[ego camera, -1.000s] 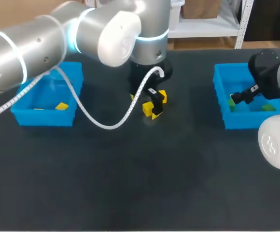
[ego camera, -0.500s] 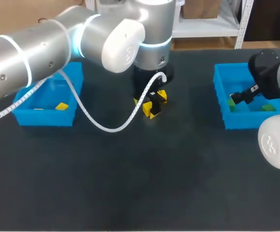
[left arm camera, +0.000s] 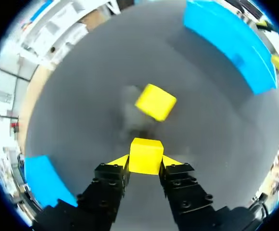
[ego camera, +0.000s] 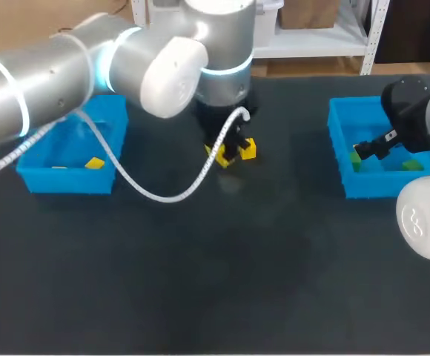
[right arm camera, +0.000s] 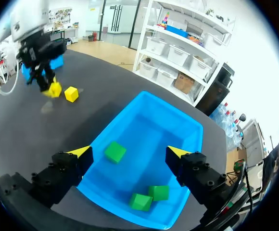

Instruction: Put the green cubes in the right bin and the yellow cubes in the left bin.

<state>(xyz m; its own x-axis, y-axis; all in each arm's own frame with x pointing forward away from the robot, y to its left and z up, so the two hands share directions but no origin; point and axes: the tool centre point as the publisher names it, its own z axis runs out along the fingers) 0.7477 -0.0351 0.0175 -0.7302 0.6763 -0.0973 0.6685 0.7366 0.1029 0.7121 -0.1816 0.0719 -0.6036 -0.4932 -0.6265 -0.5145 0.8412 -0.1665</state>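
Our head camera looked down from behind over the whole table [ego camera: 200, 282]. Both wrist cameras looked down closer, sharing the loose yellow cube [left arm camera: 155, 102].

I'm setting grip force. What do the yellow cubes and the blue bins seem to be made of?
The yellow cubes look matte, evenly coloured, crisp-edged: painted wood or foam, cannot tell which. The blue bins have thin, smooth walls with a soft sheen: probably moulded plastic.

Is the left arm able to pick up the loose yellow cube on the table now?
Probably not now: the left gripper is shut on another yellow cube, so it is occupied. The loose yellow cube lies uncovered on the dark table just ahead, so the path itself looks free.
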